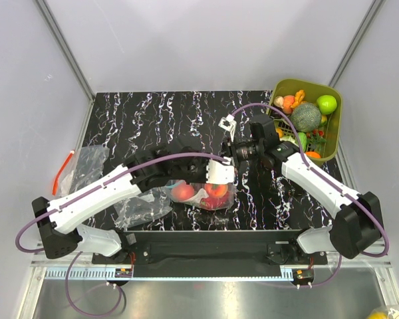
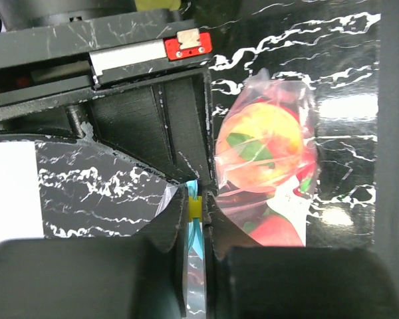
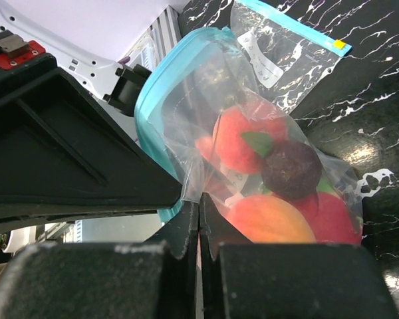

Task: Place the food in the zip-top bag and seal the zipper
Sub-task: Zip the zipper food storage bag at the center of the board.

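Observation:
The zip-top bag [image 1: 206, 195] lies near the table's front middle, holding several pieces of toy food: red, orange-peach and dark round ones [image 3: 272, 179]. My left gripper [image 2: 195, 199] is shut on the blue-green zipper [image 2: 194, 232] at a small yellow tab [image 2: 195, 210], with the filled bag [image 2: 266, 153] just beyond to the right. My right gripper [image 3: 199, 211] is shut on a fold of the bag's clear plastic beside the curved blue-green zipper [image 3: 151, 113]. In the top view both grippers, left [image 1: 219, 175] and right [image 1: 234, 159], meet at the bag's upper right edge.
An olive-green tub [image 1: 332, 133] with more toy fruits and vegetables stands at the back right. A clear bag with an orange-red strip [image 1: 85, 163] lies at the left. Another empty clear bag [image 1: 141, 209] lies front left; its blue strip shows in the right wrist view [image 3: 286, 26].

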Controlling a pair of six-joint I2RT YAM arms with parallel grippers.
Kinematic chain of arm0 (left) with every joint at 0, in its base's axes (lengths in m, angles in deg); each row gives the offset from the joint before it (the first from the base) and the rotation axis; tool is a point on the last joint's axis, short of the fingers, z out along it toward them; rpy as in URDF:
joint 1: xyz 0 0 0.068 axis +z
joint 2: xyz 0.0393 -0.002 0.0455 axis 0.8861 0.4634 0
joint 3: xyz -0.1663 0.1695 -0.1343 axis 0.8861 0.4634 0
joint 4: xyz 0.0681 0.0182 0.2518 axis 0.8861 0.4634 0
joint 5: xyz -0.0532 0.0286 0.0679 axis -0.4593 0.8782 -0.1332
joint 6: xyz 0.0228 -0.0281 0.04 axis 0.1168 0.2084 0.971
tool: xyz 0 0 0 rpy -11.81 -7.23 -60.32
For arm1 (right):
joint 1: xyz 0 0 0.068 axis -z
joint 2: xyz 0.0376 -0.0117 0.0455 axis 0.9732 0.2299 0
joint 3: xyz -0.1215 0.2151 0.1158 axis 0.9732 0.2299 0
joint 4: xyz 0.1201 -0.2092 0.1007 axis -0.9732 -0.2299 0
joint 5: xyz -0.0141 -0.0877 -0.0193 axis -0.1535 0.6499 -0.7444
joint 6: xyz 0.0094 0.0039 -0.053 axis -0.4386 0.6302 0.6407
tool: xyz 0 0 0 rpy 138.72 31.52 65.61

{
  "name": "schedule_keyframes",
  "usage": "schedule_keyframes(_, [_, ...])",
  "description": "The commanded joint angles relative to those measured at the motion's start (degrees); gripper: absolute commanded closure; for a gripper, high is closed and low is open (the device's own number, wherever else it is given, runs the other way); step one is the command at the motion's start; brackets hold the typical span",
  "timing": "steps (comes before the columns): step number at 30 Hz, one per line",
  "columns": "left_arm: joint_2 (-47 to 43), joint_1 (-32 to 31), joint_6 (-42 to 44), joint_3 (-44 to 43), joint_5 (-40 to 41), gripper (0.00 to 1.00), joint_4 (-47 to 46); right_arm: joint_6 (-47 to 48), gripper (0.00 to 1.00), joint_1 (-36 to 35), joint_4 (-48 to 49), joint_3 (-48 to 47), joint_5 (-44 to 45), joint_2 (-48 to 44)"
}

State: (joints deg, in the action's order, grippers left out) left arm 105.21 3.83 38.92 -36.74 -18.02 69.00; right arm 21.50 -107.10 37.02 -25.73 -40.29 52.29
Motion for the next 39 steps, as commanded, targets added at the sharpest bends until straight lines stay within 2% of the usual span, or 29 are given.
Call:
schedule_keyframes(1, [0.43, -0.23, 0.56, 0.67, 5.86, 1.00, -3.03, -0.64, 1.00, 0.33, 4.02, -2.91, -4.07, -1.31])
schedule_keyframes(4, [0.25, -0.23, 0.21, -0.29, 6.22, 1.00, -2.94, 0.14, 0.99, 0.42, 3.58, -2.64, -3.81, -1.66])
schedule_keyframes(7, [0.60, -0.23, -1.37, -2.84, 5.25, 1.00, -1.54, 2.43, 0.84, 0.51, 1.48, -2.82, -3.45, -2.27])
schedule_keyframes(8, [0.95, -0.23, -1.81, -3.45, 4.82, 1.00, -0.49, 3.56, 0.76, 0.51, 0.60, -2.73, -3.11, -3.23])
schedule_keyframes(9, [0.96, -0.15, -2.86, -4.85, 3.85, 1.00, -0.05, 5.32, 0.61, 0.51, -0.28, -2.64, -2.32, -3.85])
schedule_keyframes(11, [1.13, -0.15, -3.92, -5.83, 2.62, 1.00, 1.01, 8.83, 0.48, 0.51, -1.51, -1.94, -0.22, -6.56])
schedule_keyframes(12, [1.04, -0.15, -4.79, -6.27, 1.48, 1.00, 1.10, 9.89, 0.37, 0.51, -1.60, -1.51, 0.84, -7.71])
schedule_keyframes(15, [0.43, -0.15, -6.73, -6.71, -0.10, 1.00, 0.84, 13.48, 0.33, 0.51, -0.47, 0.78, 2.78, -12.11])
schedule_keyframes(18, [-0.54, -0.06, -8.05, -6.98, -0.81, 1.00, 0.22, 14.21, 0.34, 0.42, 0.50, 2.19, 3.05, -14.58])
schedule_keyframes(22, [-0.89, -0.06, -8.93, -8.03, -1.96, 1.00, 1.01, 14.91, 0.45, 0.33, -0.19, 2.10, 3.14, -15.64])
schedule_keyframes(28, [-1.33, 0.91, -11.13, -9.17, -3.89, 1.00, -0.12, 17.81, 0.50, -0.28, -3.18, 1.22, 4.63, -15.28])
schedule_keyframes(39, [-6.34, 6.09, -19.30, -4.08, -11.96, 1.00, -11.02, 17.38, 0.58, -1.16, -1.25, 0.70, 4.89, -14.93])
